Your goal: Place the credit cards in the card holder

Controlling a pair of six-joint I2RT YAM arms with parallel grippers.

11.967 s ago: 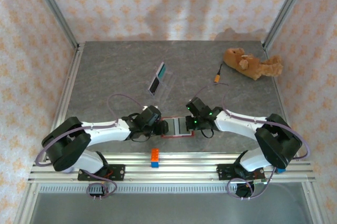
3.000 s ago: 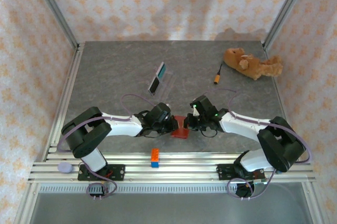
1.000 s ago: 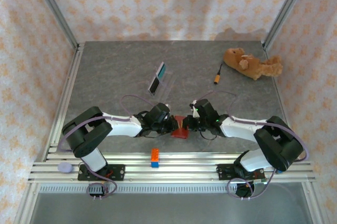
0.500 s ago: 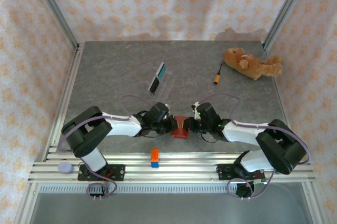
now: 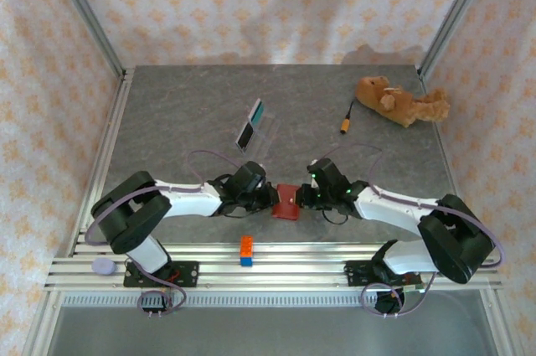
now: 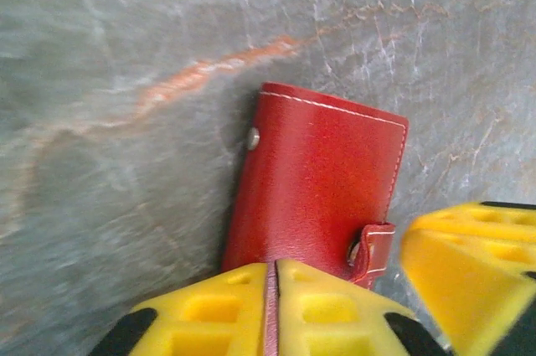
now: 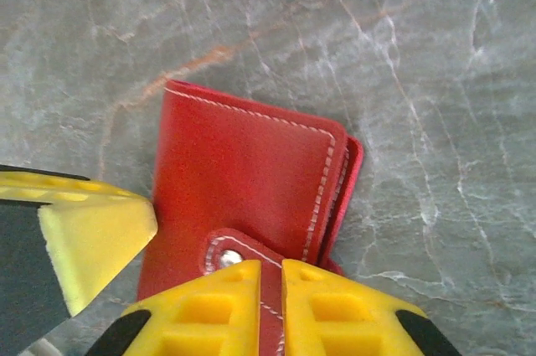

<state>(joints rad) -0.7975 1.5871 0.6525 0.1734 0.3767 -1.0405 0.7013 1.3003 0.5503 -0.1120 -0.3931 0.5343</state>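
On my grey stone-look table (image 5: 184, 113): brown plush bear (image 5: 400, 101), far right; small orange-handled screwdriver with black shaft (image 5: 346, 126) near it; orange-and-blue toy brick (image 5: 246, 250), near edge.

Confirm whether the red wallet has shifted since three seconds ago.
No. The wallet lies just beyond the orange and blue block, as before.
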